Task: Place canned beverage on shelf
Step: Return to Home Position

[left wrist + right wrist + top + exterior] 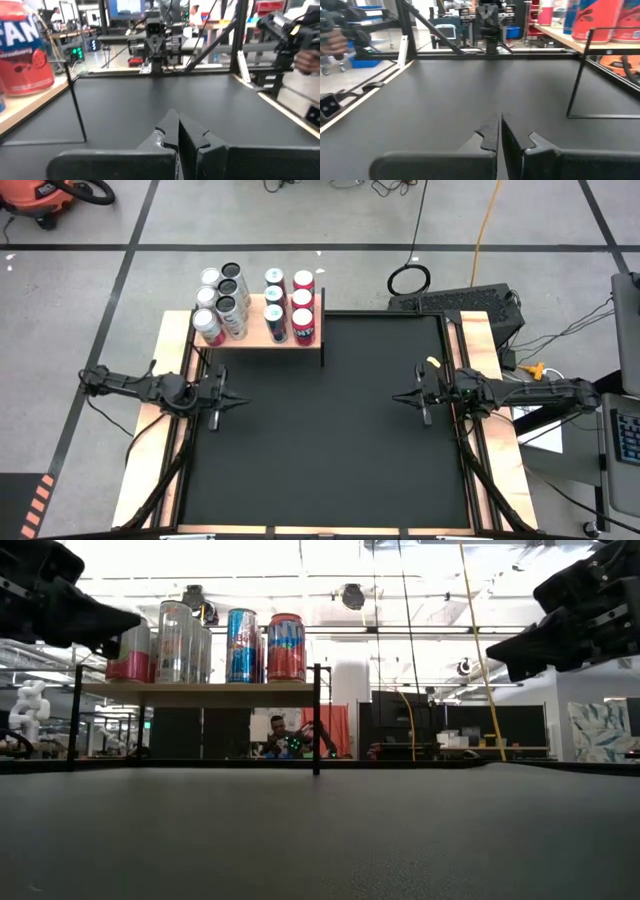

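I see the shelf (254,325), a pale wood board with lines in the grain, on thin black legs. It stands at the far left corner of the flat black mat (330,450). Round shiny cans stand on it in rows: silver cans (228,305), blue cans (274,300) and red cans (303,305) by the shelf's right end. One red can shows the letters "FAN" and a strawberry. My left gripper (244,402) hangs over the mat's left side, pinched closed on nothing. My right gripper (396,397) faces it from the right side, pinched closed too, with nothing in it.
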You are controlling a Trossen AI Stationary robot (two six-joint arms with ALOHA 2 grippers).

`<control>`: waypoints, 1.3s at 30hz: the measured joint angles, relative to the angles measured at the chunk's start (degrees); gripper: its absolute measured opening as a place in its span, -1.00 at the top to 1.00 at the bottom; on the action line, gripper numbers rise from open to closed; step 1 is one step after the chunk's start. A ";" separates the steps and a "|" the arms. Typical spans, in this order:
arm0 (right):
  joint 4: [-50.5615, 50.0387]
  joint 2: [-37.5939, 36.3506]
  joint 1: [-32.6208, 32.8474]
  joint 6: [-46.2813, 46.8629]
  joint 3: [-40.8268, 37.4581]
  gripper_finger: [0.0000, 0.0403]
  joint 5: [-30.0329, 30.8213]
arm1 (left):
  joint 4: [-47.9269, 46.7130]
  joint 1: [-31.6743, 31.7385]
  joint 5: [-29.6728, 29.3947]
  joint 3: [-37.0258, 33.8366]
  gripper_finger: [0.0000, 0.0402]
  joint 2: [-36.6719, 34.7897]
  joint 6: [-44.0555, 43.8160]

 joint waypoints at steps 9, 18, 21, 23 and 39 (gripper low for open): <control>0.15 -3.38 0.00 -0.95 -0.02 1.00 -0.32 | 1.18 0.02 3.06 -0.45 1.00 -1.87 3.49; -1.21 -9.37 0.00 -1.48 -0.07 1.00 -0.32 | 4.46 0.02 4.90 -1.68 1.00 -1.78 4.14; -2.63 -10.52 0.00 -1.40 -0.07 1.00 -0.26 | 4.30 0.02 5.23 -1.68 1.00 -1.89 3.53; -3.99 -11.27 0.00 -1.11 -0.07 1.00 -0.23 | 4.22 0.02 5.23 -1.68 1.00 -1.89 3.51; -6.92 -18.51 -0.15 -4.97 -0.13 1.00 -0.23 | 3.65 5.21 5.27 -1.72 1.00 -1.89 6.27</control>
